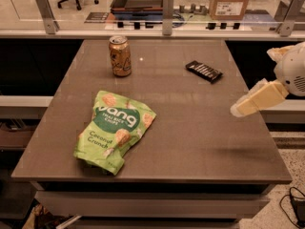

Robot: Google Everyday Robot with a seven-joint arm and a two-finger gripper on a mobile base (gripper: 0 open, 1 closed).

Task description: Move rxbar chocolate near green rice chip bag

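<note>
The bar (pixel 204 71) lies flat at the far right of the table (pixel 190 142), well apart from the bag (pixel 113 130) at front left, so the move is not yet done. A can (pixel 119 55) stands at the back, left of centre. The gripper (pixel 248 104) hovers over the right edge, apart from the bar, likely approaching; it is open.

At the right edge of the view, the robot's arm (pixel 286 78) shows as a smooth, white, rounded joint housing (pixel 291 70) of glossy plastic, with a greyer circular patch of fine ribbing on its face. From it extends the pale cream, blocky, tapering gripper (pixel 237 110), matte in finish and fading to a blunt whitish tip. It sits above the right side of the grey-brown table top (pixel 190 128). A second cream-coloured piece (pixel 279 53), with a lighter edge, shows just above the housing.
</note>
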